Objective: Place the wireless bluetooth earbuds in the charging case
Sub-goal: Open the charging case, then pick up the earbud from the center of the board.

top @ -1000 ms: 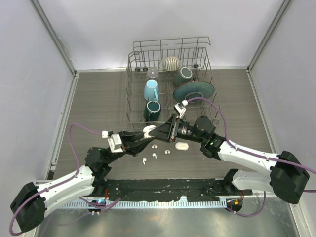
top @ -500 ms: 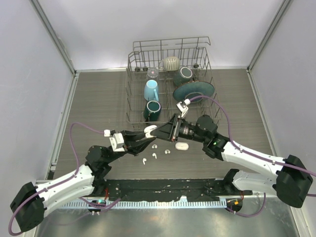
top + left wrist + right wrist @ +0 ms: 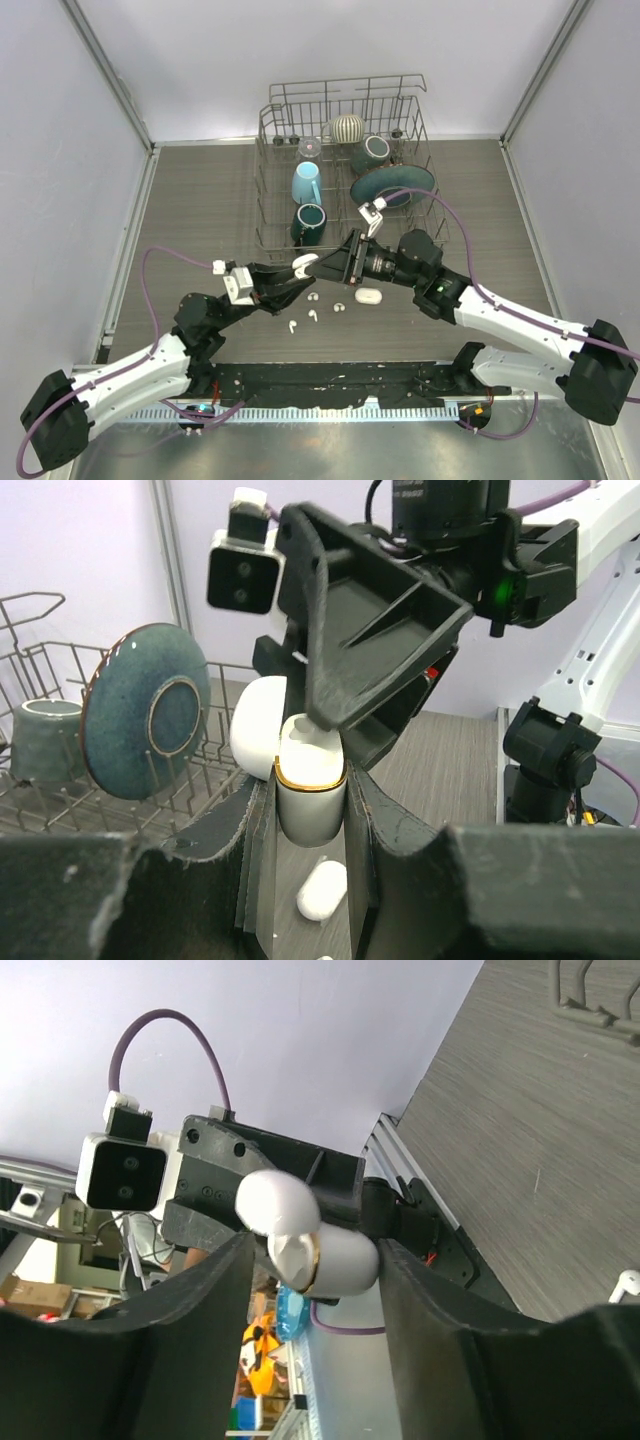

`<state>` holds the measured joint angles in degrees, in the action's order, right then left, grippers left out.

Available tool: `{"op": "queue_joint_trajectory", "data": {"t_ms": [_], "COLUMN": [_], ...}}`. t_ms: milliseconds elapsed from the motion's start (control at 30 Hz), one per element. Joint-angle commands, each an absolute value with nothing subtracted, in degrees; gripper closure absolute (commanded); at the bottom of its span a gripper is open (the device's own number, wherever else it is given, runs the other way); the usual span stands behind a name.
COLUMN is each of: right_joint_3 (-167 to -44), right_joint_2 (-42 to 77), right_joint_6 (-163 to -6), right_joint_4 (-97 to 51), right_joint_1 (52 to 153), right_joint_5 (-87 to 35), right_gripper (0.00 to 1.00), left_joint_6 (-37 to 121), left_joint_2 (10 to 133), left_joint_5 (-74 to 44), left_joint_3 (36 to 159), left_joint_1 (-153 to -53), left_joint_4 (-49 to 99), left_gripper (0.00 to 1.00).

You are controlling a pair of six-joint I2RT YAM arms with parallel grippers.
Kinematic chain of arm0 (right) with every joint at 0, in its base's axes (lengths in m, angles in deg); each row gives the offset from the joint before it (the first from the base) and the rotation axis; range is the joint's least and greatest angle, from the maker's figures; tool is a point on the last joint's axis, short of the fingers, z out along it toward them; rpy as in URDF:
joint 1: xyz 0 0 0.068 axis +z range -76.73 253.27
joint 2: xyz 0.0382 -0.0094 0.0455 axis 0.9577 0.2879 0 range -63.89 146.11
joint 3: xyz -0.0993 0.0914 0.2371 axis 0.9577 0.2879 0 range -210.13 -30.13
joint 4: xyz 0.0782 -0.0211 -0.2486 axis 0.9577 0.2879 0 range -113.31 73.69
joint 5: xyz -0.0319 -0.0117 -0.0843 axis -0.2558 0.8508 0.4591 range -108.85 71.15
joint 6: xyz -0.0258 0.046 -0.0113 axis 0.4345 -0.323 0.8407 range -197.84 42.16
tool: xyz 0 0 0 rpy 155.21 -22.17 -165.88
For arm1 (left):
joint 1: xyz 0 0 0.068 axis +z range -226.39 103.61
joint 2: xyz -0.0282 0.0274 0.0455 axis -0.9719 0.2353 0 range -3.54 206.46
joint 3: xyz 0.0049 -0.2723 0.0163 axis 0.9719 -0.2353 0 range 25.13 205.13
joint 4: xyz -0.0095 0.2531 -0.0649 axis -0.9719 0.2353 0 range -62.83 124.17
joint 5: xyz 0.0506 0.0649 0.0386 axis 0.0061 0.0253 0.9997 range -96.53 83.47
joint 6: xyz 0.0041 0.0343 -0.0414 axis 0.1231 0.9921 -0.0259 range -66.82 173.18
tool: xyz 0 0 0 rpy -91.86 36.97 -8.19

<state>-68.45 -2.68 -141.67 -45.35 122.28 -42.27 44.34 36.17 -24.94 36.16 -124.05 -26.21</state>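
top external view: four earbuds (image 3: 312, 315) lie loose on the dark wood-grain surface (image 3: 200, 220), just below the middle of the frame, with a white oval piece (image 3: 368, 295) to their right. above them the charging case (image 3: 311, 805) is off the surface, upright, its lid tipped back to the left and a gold band around its open mouth. the left pincer (image 3: 298, 272) pinches the case's body, one finger pressed to each side. in the left wrist view something white sits in the mouth of the case; whether it is an earbud cannot be told. the right pincer (image 3: 315, 1248) comes in from the right with its fingers spread, the case showing between the two tips, one tip right over the open mouth. toward the top of the frame stands a wire dish rack (image 3: 270, 200) holding a blue-glazed plate (image 3: 145, 725) on edge, a light blue mug (image 3: 306, 183) and a dark mug (image 3: 309, 222).
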Motion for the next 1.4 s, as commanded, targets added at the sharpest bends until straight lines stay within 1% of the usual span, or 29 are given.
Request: {"op": "queue_joint_trajectory", "data": {"t_ms": [0, 100, 400, 500, 633, 667, 767, 967, 1000, 1100, 1167, 1267, 1367], "right_joint_3": [-68.71, -69.32, -68.01, -67.39, -66.69, -66.51, -65.29, -66.77, -67.73, -70.11, -70.90, -70.47, -71.96], "right_joint_2": [-7.90, -11.33, -16.43, -16.00, -13.19, -12.49, -8.97, -0.98, -0.01, 3.07, 4.21, 5.45, 8.34], "right_joint_6": [-136.91, -133.48, -128.29, -125.93, -121.97, -121.61, -120.65, -117.75, -117.39, -115.55, -115.28, -114.67, -113.44], "right_joint_4": [-44.94, -39.40, -26.92, -20.43, -13.30, -12.85, -14.16, -15.31, -15.22, -13.99, -13.72, -17.06, -17.77], "right_joint_1": [122.40, 122.49, 122.40, 122.40, 122.49, 122.49, 122.92, 126.60, 127.49, 132.57, 134.26, 135.76, 135.85], "right_joint_5": [-39.08, -35.66, -28.62, -25.36, -22.54, -22.72, -22.63, -19.12, -14.68, -7.01, -1.29, -1.27, -4.69], "right_gripper": [0.36, 0.30, 0.30, 0.33, 0.43, 0.46, 0.49, 0.50, 0.50, 0.49, 0.48, 0.48, 0.48], "left_joint_6": [44.57, 45.27, 46.76, 47.82, 50.45, 50.81, 51.60, 51.43, 51.51, 51.25, 51.16, 51.60, 52.04], "left_joint_2": [34.35, 33.03, 28.11, 25.21, 21.61, 20.64, 19.06, 16.95, 16.51, 14.75, 12.99, 9.92, 6.06], "left_joint_5": [-22.45, -21.48, -18.40, -16.99, -15.41, -14.71, -14.53, -15.23, -15.23, -14.70, -13.74, -11.55, -9.27], "left_joint_3": [37.43, 36.99, 36.46, 36.82, 37.34, 37.43, 37.08, 36.91, 36.64, 35.77, 35.33, 34.97, 34.62], "left_joint_1": [-123.94, -124.03, -123.94, -124.03, -124.03, -124.03, -123.94, -124.03, -124.03, -124.03, -124.03, -124.03, -124.03], "left_joint_4": [-24.78, -23.37, -18.54, -14.15, -7.22, -6.15, -4.65, -1.48, -1.13, -0.51, 0.19, 3.08, 6.33], "left_gripper": [1.00, 1.00, 1.00, 1.00, 1.00, 1.00, 1.00, 1.00, 1.00, 1.00, 1.00, 1.00, 1.00]}}
